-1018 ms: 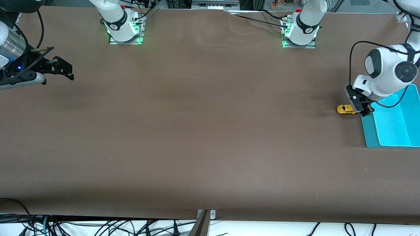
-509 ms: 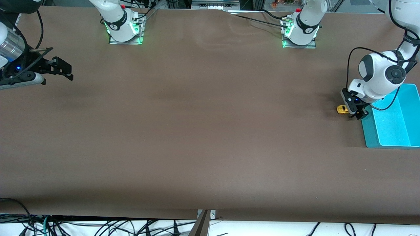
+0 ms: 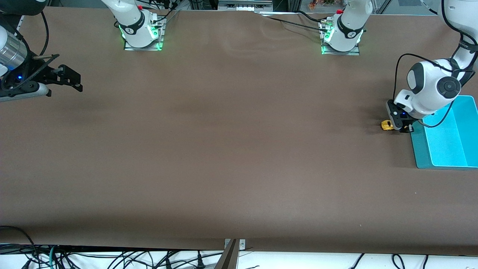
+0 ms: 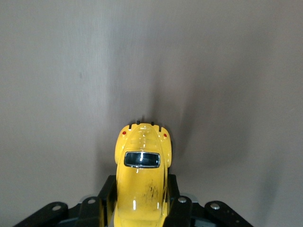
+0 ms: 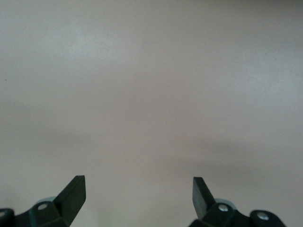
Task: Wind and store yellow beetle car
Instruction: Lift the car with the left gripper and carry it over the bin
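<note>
The yellow beetle car [image 3: 385, 125] stands on the brown table beside the teal bin, on the side toward the right arm's end. My left gripper [image 3: 396, 126] is down at the table and shut on the car's sides. In the left wrist view the car [image 4: 142, 175] sits between the two black fingers [image 4: 105, 196], which touch both its flanks; its dark window faces up. My right gripper [image 3: 74, 79] waits open and empty above the right arm's end of the table; the right wrist view shows my right gripper [image 5: 138, 189] over bare table only.
A teal bin [image 3: 419, 149] stands at the left arm's end of the table, right beside the left gripper. The two arm bases [image 3: 141, 33] stand along the table's edge farthest from the front camera. The table's front edge has a bracket [image 3: 233, 244].
The left gripper came down over the car, closing on it. The car shifted slightly toward the right arm's end. The right arm barely moved.
</note>
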`<act>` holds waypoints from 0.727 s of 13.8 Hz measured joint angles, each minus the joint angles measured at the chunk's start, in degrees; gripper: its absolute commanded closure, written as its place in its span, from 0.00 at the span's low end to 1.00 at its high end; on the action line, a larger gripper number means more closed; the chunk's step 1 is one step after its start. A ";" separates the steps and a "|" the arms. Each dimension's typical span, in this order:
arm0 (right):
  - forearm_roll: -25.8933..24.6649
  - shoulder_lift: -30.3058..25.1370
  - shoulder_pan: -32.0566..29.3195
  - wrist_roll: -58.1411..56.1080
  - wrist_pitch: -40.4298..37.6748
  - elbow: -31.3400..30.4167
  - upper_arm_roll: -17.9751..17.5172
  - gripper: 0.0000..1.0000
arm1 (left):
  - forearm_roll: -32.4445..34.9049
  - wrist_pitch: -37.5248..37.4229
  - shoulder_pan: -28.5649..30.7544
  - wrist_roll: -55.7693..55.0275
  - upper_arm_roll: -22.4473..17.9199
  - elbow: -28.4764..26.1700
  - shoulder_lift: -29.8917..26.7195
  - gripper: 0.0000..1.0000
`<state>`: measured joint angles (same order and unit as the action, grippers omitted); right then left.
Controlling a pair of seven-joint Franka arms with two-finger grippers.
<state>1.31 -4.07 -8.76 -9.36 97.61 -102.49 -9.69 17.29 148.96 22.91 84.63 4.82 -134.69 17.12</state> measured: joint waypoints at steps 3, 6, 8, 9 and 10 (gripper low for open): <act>0.00 0.01 0.00 0.00 0.00 0.01 0.01 0.00 | -2.02 -16.64 -0.08 -1.60 6.84 6.29 -4.46 0.88; 0.00 0.01 0.00 0.00 0.00 0.01 0.02 0.00 | -2.51 -31.75 -0.18 -4.29 11.56 15.81 -5.97 0.88; 0.00 0.02 0.00 0.00 -0.01 0.02 0.03 0.00 | -2.52 -40.36 -0.31 -6.87 13.61 22.09 -5.90 0.87; 0.00 0.02 0.00 0.00 -0.01 0.03 0.03 0.00 | -2.52 -43.57 -0.30 -7.16 13.73 24.73 -5.79 0.87; 0.00 0.02 0.00 0.00 -0.02 0.03 0.03 0.00 | -2.45 -45.80 0.07 -7.11 13.44 26.98 -5.56 0.88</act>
<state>1.32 -4.05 -8.76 -9.35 97.60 -102.45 -9.66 14.84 103.16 22.98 77.52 18.26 -107.71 11.56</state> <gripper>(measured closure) 0.000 0.542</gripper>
